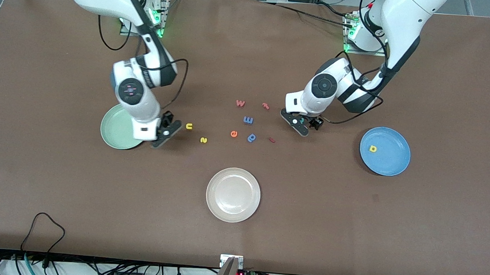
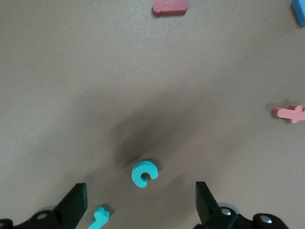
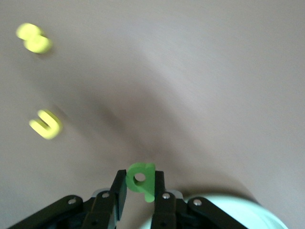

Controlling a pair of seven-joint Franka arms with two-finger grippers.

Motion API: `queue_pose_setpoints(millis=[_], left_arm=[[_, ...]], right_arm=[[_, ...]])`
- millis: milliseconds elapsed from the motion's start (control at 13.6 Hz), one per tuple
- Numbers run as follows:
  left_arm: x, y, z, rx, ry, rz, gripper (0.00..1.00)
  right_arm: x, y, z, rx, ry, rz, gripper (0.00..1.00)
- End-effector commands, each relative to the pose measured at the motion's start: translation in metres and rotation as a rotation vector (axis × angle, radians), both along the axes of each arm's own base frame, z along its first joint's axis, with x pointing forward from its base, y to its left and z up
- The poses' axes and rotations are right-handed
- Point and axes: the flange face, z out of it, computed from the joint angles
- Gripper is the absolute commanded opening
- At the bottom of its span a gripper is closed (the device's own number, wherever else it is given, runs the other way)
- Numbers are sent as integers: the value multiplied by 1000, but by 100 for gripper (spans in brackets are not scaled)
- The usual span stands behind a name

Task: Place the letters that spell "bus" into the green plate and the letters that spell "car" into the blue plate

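Lowest in the front view, centre: round white plate [image 1: 233, 195], empty, outside the task.

Higher, toward the left arm's end: round bright blue plate [image 1: 390, 157] holding one yellow foam letter a [image 1: 372, 148], judged correctly sorted. Toward the right arm's end: round pale mint-green plate [image 1: 115, 131], partly covered by the right arm; contents under the arm not verifiable.

Mid-frame, loose on the brown counter [image 1: 55, 185]: yellow foam letter s [image 1: 203, 140] and yellow foam letter u [image 1: 189, 127], both unsorted.

Right gripper [image 1: 166, 132] beside the green plate's rim, clamped narrow on the green foam letter b [image 3: 141, 180], evidently for delivery to that plate. Blurred in the right wrist view.

Left gripper [image 2: 140, 202] spread wide, low over the teal foam letter c [image 2: 144, 173], with the teal foam letter r [image 2: 99, 217] close by one finger; apparently lined up on the c. Both teal letters masked by the gripper in the front view; r cut off at the wrist frame's edge.
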Motion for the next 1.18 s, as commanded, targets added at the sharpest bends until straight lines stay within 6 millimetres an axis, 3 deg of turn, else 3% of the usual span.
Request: queue_pose_setpoints(millis=[0, 148, 221, 295, 443, 590, 812, 1107], left_arm=[[-4, 1, -17, -14, -26, 32, 100], [-4, 0, -19, -15, -25, 41, 99], [-4, 3, -22, -13, -19, 45, 92], [-5, 3, -26, -12, -10, 45, 83], [-6, 5, -29, -8, -6, 45, 60], [-6, 6, -29, -3, -3, 45, 40], [-5, 7, -26, 11, 1, 42, 30], [1, 11, -5, 62, -6, 42, 30]], right_arm=[[6, -70, 28, -7, 28, -120, 2], [8, -106, 19, -11, 54, -185, 5], [6, -113, 9, -13, 69, -199, 23], [6, -120, 2, -15, 81, -211, 33], [5, -127, -5, -17, 95, -226, 64], [5, -125, -4, -16, 95, -222, 81], [7, -112, 13, -7, 65, -246, 88], [-1, -56, 23, 2, 39, -389, 66]])
